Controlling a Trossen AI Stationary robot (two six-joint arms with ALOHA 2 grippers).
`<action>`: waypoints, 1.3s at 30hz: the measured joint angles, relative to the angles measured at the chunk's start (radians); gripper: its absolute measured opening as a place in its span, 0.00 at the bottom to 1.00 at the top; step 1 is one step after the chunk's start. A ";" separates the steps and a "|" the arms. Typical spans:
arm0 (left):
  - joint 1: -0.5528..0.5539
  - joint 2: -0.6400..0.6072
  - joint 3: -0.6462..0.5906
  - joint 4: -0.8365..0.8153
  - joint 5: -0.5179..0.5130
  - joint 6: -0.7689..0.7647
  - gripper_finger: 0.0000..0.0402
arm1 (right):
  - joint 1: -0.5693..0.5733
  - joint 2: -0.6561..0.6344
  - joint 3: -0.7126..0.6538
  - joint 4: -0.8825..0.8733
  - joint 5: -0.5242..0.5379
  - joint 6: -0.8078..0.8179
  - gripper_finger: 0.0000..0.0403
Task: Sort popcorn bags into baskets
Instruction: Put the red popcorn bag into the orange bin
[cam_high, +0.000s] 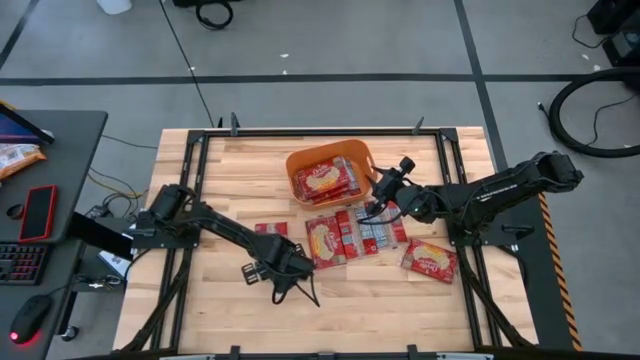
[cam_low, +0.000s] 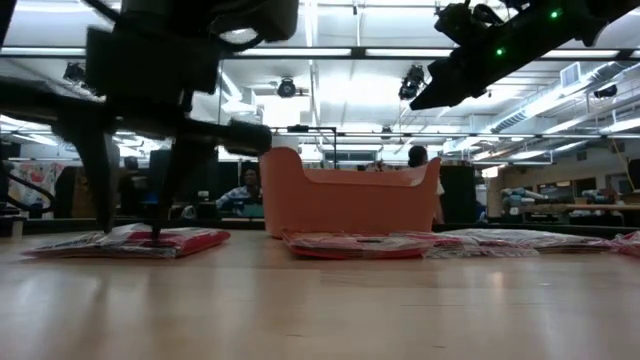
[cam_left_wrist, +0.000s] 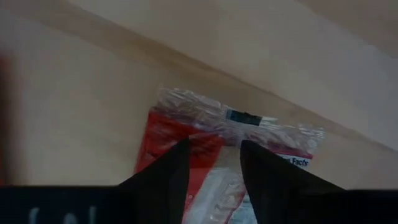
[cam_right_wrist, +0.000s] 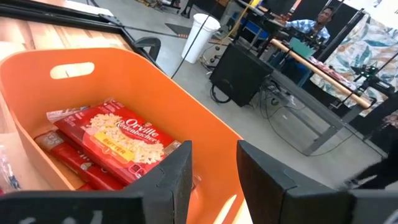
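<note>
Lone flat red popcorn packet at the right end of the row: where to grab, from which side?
The flat red popcorn packet lies flat and tilted on the wooden table, clear of its neighbours. Probably come straight down and pinch a long edge, fingers across its short width.

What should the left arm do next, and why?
Probably close the left gripper on the popcorn bag under it: its open fingers straddle the packet's sealed end, low at the table. The right gripper hangs open and empty over the orange basket, so that arm can wait.
</note>
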 joint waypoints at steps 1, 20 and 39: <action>0.000 0.002 -0.008 -0.004 0.002 0.012 0.34 | -0.001 0.001 0.000 0.000 -0.006 0.000 0.32; 0.001 0.001 -0.060 -0.019 -0.072 0.061 0.02 | -0.002 0.002 0.000 0.001 -0.013 0.000 0.32; 0.105 -0.004 0.110 -0.148 -0.061 -0.135 0.06 | -0.002 0.002 0.000 0.000 -0.012 0.000 0.32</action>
